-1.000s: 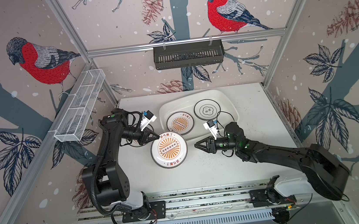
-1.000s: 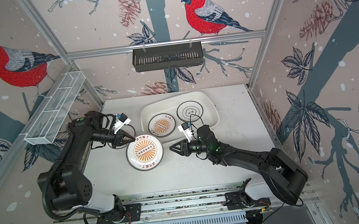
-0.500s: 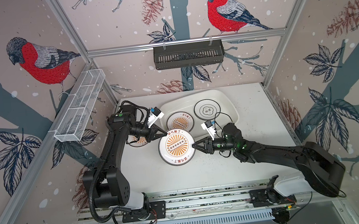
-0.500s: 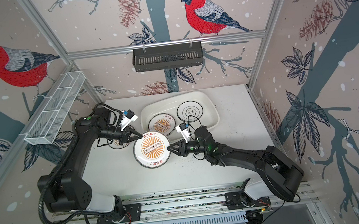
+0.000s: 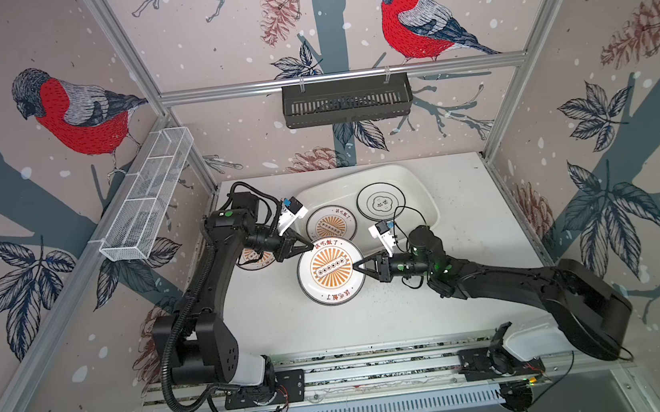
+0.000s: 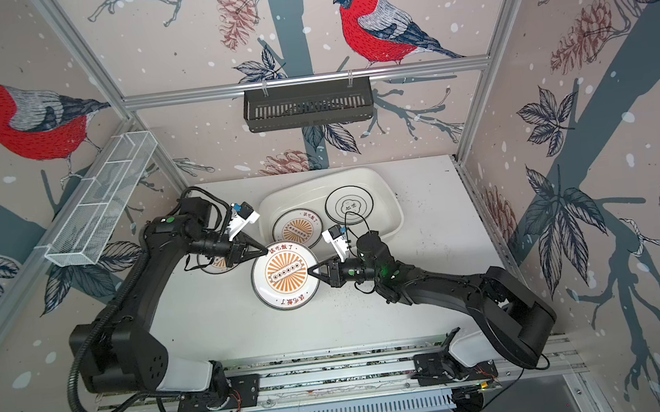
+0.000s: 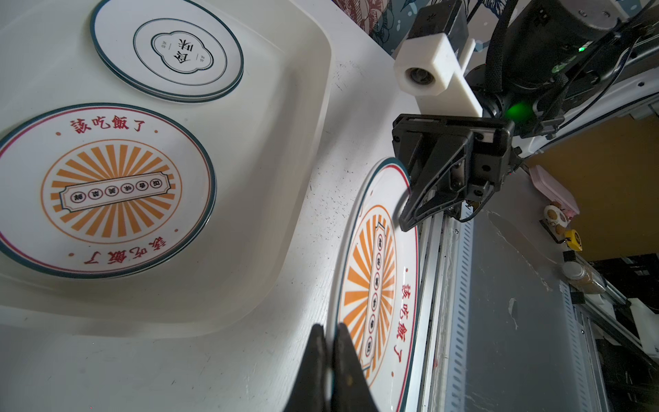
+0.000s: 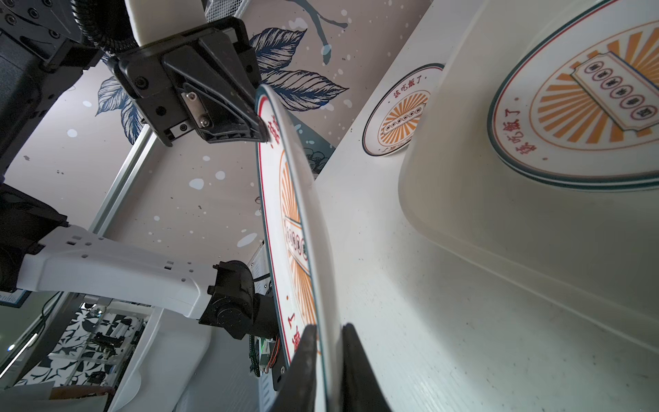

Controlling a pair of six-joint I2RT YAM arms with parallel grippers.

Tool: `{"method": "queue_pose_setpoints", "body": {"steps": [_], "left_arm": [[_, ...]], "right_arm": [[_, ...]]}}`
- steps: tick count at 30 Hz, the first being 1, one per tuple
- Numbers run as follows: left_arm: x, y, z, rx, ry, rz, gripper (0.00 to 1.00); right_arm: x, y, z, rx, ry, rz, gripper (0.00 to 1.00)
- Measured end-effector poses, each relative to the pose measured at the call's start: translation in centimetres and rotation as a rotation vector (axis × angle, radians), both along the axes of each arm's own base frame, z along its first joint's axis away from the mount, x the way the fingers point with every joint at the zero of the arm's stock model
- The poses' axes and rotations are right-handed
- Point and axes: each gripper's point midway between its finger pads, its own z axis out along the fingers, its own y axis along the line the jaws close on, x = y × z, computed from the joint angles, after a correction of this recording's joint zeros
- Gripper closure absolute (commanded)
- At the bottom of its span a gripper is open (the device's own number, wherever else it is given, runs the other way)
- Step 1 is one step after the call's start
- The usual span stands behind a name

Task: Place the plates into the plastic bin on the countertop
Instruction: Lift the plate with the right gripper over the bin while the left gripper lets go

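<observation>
A sunburst plate [image 5: 331, 271] [image 6: 285, 276] hangs tilted over the countertop [image 5: 471, 250], held at two rims. My left gripper [image 5: 311, 246] [image 7: 330, 326] is shut on its far-left rim. My right gripper [image 5: 356, 268] [image 8: 328, 328] is shut on its right rim. The plastic bin [image 5: 419, 197] [image 7: 285, 107] behind it holds a sunburst plate [image 5: 330, 225] and an emblem plate [image 5: 381, 203]. Another sunburst plate [image 5: 254, 259] [image 8: 396, 114] lies on the countertop, partly hidden under my left arm.
A black slotted basket [image 5: 346, 101] hangs on the back wall. A white wire basket [image 5: 147, 193] is mounted on the left wall. The metal rail [image 5: 378, 360] with both arm bases runs along the front edge.
My left gripper carried the sunburst plate to the right. My right gripper closed on the plate's right rim.
</observation>
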Motion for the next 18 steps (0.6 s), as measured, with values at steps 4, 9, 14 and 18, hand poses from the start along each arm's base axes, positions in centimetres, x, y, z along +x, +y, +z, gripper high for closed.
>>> {"method": "queue_pose_setpoints", "body": {"steps": [4, 9, 14, 18], "left_arm": [[-0.2, -0.2, 0.0, -0.005, 0.018, 0.006, 1.00], [-0.3, -0.2, 0.1, -0.006, 0.014, 0.013, 0.91], [-0.5, -0.3, 0.4, -0.011, -0.012, 0.016, 0.52], [-0.5, -0.3, 1.1, -0.017, -0.044, 0.029, 0.28]], "right_arm": [[0.1, -0.1, -0.3, -0.009, 0.008, -0.013, 0.93], [0.2, -0.2, -0.5, -0.014, 0.011, -0.018, 0.97], [0.4, -0.3, -0.5, -0.013, 0.013, -0.023, 0.97], [0.7, -0.4, -0.3, -0.010, 0.011, -0.033, 0.97]]}}
